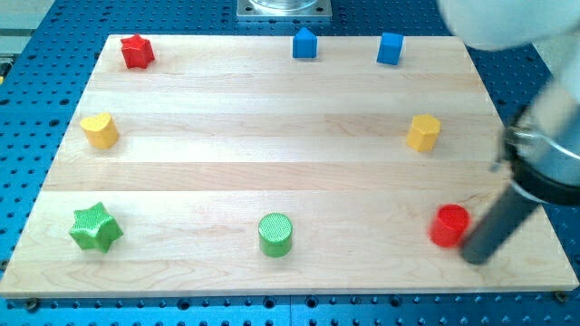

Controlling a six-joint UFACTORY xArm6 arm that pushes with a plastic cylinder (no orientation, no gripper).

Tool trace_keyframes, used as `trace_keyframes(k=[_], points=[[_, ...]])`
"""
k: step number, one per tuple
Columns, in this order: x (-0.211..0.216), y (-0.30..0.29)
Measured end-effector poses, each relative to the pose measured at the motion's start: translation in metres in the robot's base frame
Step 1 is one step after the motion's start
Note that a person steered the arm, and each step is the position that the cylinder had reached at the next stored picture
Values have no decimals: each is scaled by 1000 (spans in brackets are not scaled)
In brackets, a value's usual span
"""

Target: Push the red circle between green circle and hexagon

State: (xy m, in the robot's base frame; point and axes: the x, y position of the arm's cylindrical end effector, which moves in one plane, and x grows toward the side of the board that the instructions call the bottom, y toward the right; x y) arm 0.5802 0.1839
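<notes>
Bright, even overhead light; pale wooden counter (272,136) slightly washed out, mild sheen mid-frame. Soft short shadows under blocks. White arm (544,100) at right of frame blurred, out of focus; dark rod (497,226) soft-edged. Blocks sharp. No obvious edge distortion.

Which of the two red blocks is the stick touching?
The red circle at the view's bottom right; my tip sits against it. The red star lies far off, top left.

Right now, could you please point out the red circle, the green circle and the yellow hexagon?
red circle (449,220), camera view, top face.
green circle (275,228), camera view, top face.
yellow hexagon (423,128), camera view, top face.
</notes>
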Motion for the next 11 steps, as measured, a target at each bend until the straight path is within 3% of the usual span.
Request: trace_keyframes(k=[1, 2, 6, 7, 9, 10, 11], points=[[-35, -48], [-64, -47], [-75, -22], [-100, -73], [-41, -84], [-57, -147], [-92, -157]])
